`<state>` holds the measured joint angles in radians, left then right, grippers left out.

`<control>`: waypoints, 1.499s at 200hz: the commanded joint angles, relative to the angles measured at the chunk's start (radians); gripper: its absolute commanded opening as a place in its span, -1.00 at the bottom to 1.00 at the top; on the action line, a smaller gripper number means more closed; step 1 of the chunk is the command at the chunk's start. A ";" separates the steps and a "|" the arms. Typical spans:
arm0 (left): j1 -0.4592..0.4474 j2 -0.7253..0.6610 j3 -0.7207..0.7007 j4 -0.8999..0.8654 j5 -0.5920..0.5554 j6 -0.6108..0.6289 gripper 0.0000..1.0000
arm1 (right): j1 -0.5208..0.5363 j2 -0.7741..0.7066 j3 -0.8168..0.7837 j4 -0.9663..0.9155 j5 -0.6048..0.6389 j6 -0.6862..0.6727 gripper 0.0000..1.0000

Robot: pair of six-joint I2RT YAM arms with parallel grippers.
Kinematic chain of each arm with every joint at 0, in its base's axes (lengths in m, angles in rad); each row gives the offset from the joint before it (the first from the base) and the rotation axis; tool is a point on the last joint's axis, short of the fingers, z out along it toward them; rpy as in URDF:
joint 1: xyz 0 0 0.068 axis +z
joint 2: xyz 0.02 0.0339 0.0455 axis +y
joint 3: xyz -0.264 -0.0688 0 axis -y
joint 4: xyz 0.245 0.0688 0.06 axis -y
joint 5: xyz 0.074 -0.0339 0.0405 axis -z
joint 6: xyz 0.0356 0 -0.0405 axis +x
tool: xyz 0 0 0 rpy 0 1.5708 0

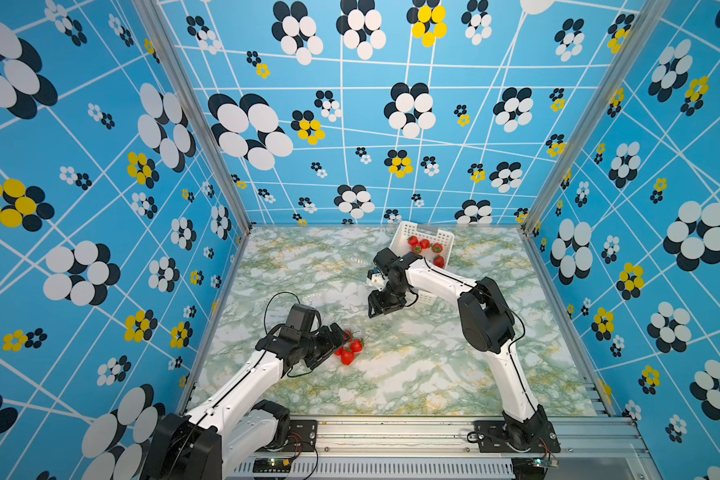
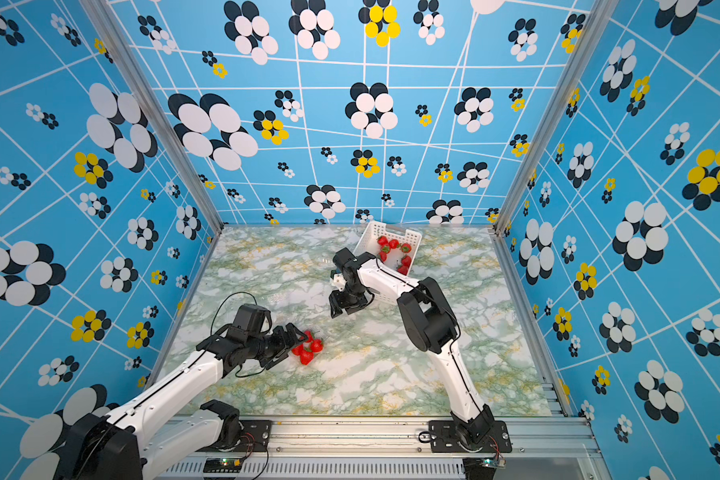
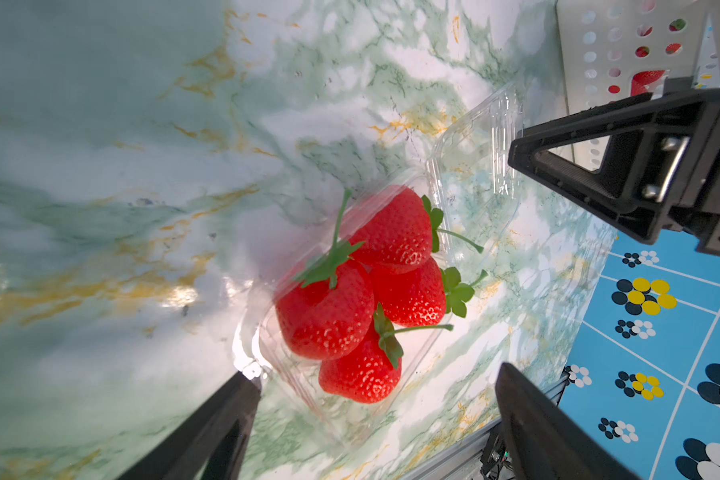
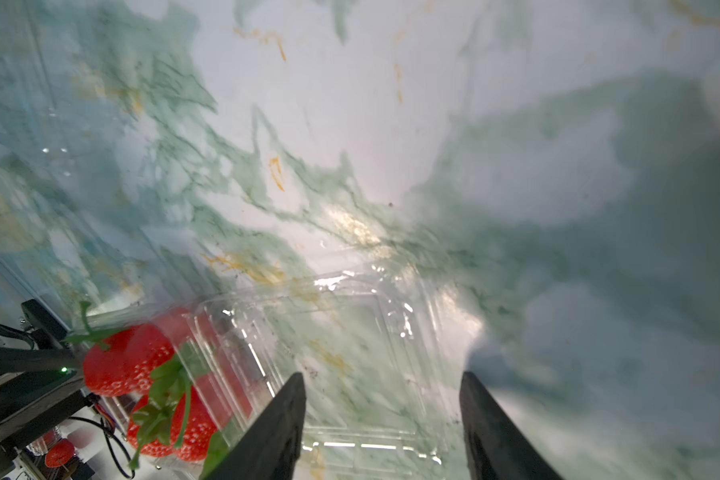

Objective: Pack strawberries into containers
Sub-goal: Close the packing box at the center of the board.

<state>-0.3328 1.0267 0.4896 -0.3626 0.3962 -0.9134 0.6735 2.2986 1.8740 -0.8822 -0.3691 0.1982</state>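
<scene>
four strawberries [image 3: 329,311] piled in the clear container [image 3: 292,395] mid-table, its lid [image 3: 474,166] lying open beside it; more fruit in the white basket [image 1: 408,231] at the back. left gripper [image 3: 377,374] wide, at the box, empty. right gripper [image 4: 383,375] half-spread over the lid, empty. thin plastic looks light, flexy and slick, so I'd take the lid by its free edge. fruit bruises, so press gently.

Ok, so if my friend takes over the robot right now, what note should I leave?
Left gripper: open, holding nothing, at the clear container.
Right gripper: open, holding nothing, above that container's open lid.
Done: four strawberries sit in it.
Left: shut the lid, then pack the strawberries from the white basket into the empty clear containers.
</scene>
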 commanded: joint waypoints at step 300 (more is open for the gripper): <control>0.012 0.013 -0.013 -0.007 0.002 0.031 0.80 | -0.006 -0.249 -0.188 0.105 -0.254 0.069 0.11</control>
<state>-0.3271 1.0267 0.4854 -0.3687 0.3962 -0.9035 0.6670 2.1132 1.7088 -0.7944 -0.5682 0.2501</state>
